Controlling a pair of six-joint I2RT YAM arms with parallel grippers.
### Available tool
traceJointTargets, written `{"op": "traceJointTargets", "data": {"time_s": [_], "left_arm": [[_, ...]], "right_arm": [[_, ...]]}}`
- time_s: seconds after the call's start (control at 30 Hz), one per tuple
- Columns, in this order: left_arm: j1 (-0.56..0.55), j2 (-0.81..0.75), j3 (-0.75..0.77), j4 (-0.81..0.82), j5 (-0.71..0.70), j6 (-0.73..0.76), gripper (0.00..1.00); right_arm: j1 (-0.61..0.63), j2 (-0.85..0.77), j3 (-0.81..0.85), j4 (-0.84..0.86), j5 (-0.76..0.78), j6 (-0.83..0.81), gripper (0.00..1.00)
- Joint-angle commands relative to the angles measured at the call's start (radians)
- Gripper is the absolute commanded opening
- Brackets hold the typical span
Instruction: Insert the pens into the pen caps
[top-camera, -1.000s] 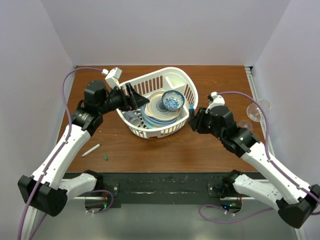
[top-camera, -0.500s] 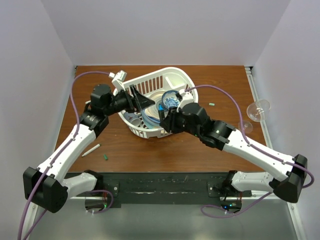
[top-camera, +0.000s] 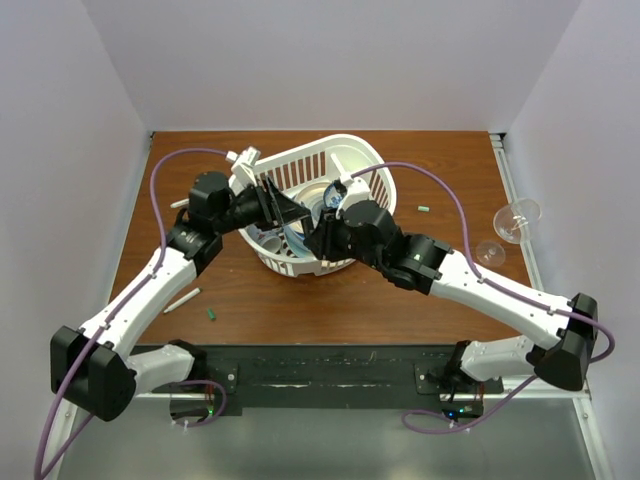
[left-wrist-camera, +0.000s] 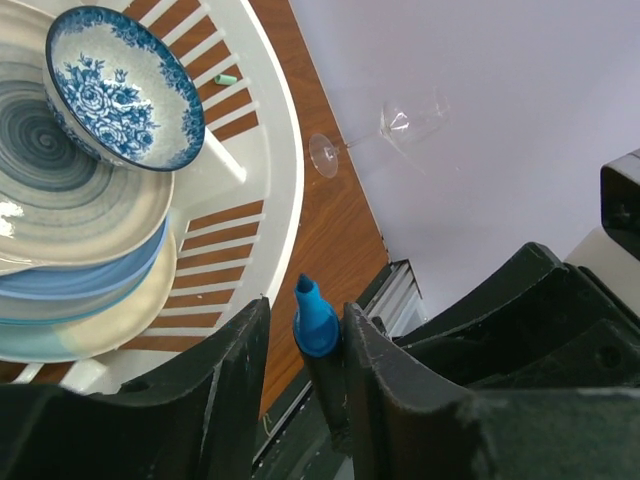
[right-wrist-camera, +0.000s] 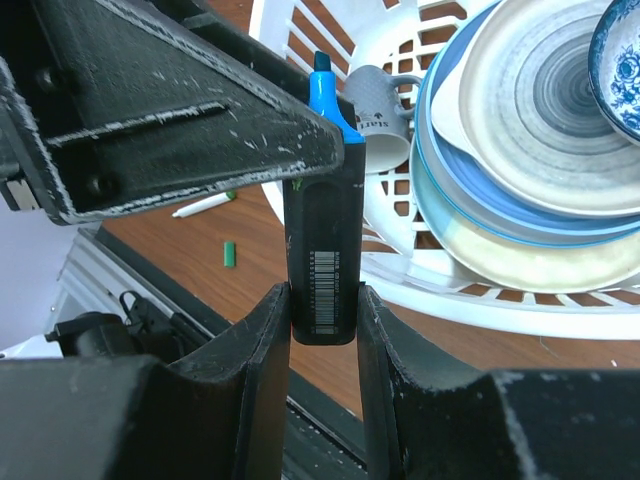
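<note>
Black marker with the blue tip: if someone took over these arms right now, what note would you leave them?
Right gripper: shut on the black marker, clamping its lower end, blue tip up, above the white basket rim.
Left gripper: open, fingers straddling the marker's tip end, a gap on one side.
On the table, near-left: a white pen and a dark green cap, apart, neither held.
Done: no pen is capped.
Left: cap the marker and the white pen; I cannot pick out the marker's own cap.
</note>
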Motion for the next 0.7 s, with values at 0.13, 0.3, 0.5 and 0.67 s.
{"op": "traceJointTargets", "data": {"time_s": [0.13,0.3,0.5,0.67], "left_arm": [[-0.009,-0.006,-0.055,0.105,0.097,-0.074,0.1],[-0.007,-0.03,-0.078,0.217,0.183,-0.102,0.0],[-0.007,-0.087,-0.086,0.44,0.278,-0.155,0.0],[-0.007,-0.11,-0.092,0.628,0.326,-0.234,0.0]], "right_arm": [[0.008,0.008,0.059,0.059,0.049,-0.018,0.06],[0.008,-0.028,0.031,0.069,-0.037,-0.047,0.38],[-0.003,-0.215,-0.125,0.173,-0.153,-0.046,0.61],[-0.034,-0.28,-0.174,0.25,-0.281,0.003,0.6]]}}
